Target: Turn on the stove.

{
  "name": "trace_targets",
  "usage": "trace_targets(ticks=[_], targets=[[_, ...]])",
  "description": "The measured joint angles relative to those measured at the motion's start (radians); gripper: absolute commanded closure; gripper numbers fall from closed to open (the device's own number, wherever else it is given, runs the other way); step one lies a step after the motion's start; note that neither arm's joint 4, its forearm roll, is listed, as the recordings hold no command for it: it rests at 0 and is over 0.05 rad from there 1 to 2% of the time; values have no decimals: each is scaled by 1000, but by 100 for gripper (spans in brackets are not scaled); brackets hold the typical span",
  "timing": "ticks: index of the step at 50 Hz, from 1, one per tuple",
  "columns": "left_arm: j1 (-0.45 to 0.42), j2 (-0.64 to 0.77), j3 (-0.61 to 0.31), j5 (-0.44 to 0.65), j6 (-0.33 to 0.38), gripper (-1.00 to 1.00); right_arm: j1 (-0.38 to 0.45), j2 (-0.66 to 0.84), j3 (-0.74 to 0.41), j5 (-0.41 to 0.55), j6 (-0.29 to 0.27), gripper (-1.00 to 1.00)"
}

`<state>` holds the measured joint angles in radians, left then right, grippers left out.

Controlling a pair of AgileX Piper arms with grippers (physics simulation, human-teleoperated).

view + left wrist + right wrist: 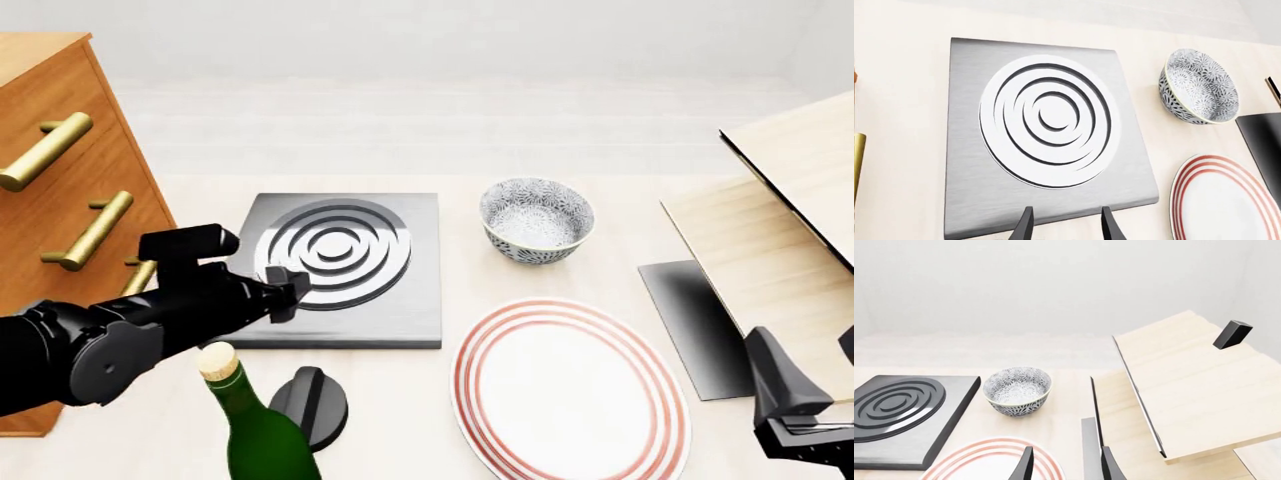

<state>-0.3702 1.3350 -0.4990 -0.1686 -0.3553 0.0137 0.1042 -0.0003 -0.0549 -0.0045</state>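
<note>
My worktop (pixel 587 140) is pale and wood-grained. On it lie the grey stove (pixel 414 300) slab with its separate black knob (pixel 314 400) in front, a patterned bowl (pixel 537 218) just beside the slab, and a red-ringed plate (pixel 571 390). A green bottle (pixel 254 425) stands by the knob, and a dark flat panel (pixel 694 325) lies right of the plate.

Under my black left fingers (pixel 1022 226) sits a brushed grey stove slab (pixel 424 290) ringed silver and black. Centre frame, a blue-white floral bowl (pixel 537 218); lower right, a white red-ringed plate (pixel 571 390); lower left, a green bottle (pixel 267 440).
</note>
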Motion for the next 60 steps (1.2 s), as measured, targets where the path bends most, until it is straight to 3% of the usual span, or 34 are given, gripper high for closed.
trace_targets(ticks=[37,47,60], targets=[[-107,76,-27,73,1,-100,-13,61,0,-37,-10,-100],[-119,75,-14,82,-7,-100,-16,71,0,-43,-10,-100],[-86,75,-16,121,45,-100,-20,74,0,-43,-11,-100]])
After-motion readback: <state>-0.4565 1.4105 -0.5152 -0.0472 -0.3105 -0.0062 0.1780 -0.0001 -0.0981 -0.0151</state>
